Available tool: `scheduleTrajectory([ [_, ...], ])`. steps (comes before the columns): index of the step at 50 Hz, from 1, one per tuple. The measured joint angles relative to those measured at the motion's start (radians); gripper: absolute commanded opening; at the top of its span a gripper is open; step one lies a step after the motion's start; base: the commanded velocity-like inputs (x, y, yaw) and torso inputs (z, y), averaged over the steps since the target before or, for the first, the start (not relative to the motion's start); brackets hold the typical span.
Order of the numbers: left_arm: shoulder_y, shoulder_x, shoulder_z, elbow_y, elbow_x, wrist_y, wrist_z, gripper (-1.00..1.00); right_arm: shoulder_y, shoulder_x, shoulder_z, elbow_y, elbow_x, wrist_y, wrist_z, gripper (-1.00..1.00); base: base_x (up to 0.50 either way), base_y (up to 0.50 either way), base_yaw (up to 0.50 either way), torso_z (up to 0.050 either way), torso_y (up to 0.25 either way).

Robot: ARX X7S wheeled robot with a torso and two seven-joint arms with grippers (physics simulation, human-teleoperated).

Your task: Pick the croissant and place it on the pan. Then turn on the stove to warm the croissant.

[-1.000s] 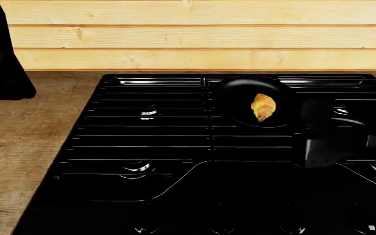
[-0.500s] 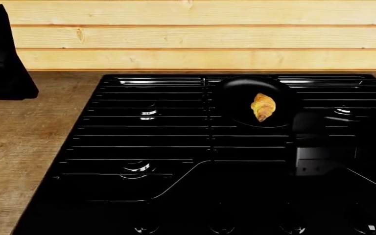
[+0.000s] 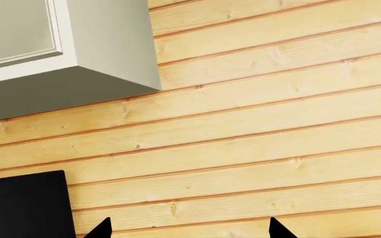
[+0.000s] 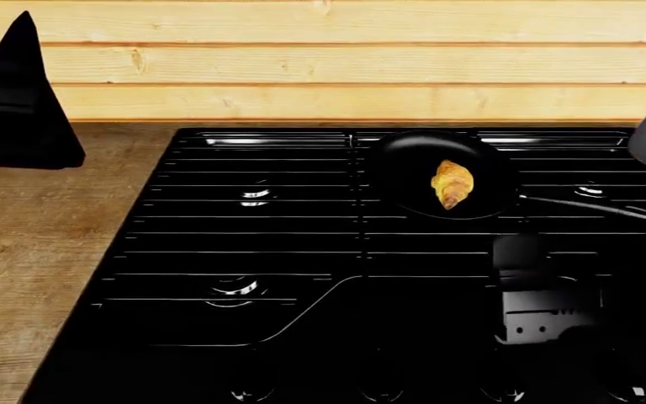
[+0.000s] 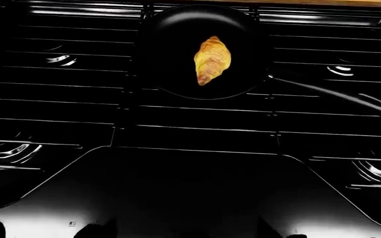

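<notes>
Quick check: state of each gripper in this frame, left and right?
Left gripper: open, holding nothing; only its two fingertips show against the wooden wall.
Right gripper: cannot be told; dark against the stove, holding nothing visible.

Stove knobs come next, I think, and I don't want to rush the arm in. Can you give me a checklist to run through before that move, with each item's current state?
1. Croissant lies inside the pan: ok.
2. Pan sits on the stove grates, handle pointing toward the robot's right: ok.
3. Right gripper is empty and clear of the pan: looks ok in the head view, though whether it is open or shut cannot be told.
4. Knobs along the stove's near edge are in view: partly; they are dark and cut off at the picture's edge, so their setting cannot be told.
5. Left gripper out of the way, facing the wooden wall: ok.
6. Burner under the pan already lit: no flame shows.
</notes>
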Motion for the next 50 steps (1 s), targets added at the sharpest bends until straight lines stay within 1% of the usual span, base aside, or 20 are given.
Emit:
scheduleTrajectory([
  [17, 0.007, 0.0, 0.004, 0.0, 0.009, 0.002, 0.005, 1.0, 0.009, 0.014, -0.031, -0.026, 0.025, -0.027, -0.016, 1.0, 0.0, 0.0, 0.0, 0.0, 0.0],
  [37, 0.036, -0.006, 0.002, 0.007, 0.027, 0.011, 0.015, 1.0, -0.08, 0.101, -0.087, -0.125, -0.058, -0.11, -0.066, 1.0, 0.0, 0.0, 0.0, 0.0, 0.0],
  [50, 0.066, -0.022, -0.013, 0.021, 0.039, 0.029, 0.025, 1.0, -0.115, 0.109, -0.111, -0.179, -0.104, -0.135, -0.073, 1.0, 0.0, 0.0, 0.0, 0.0, 0.0],
])
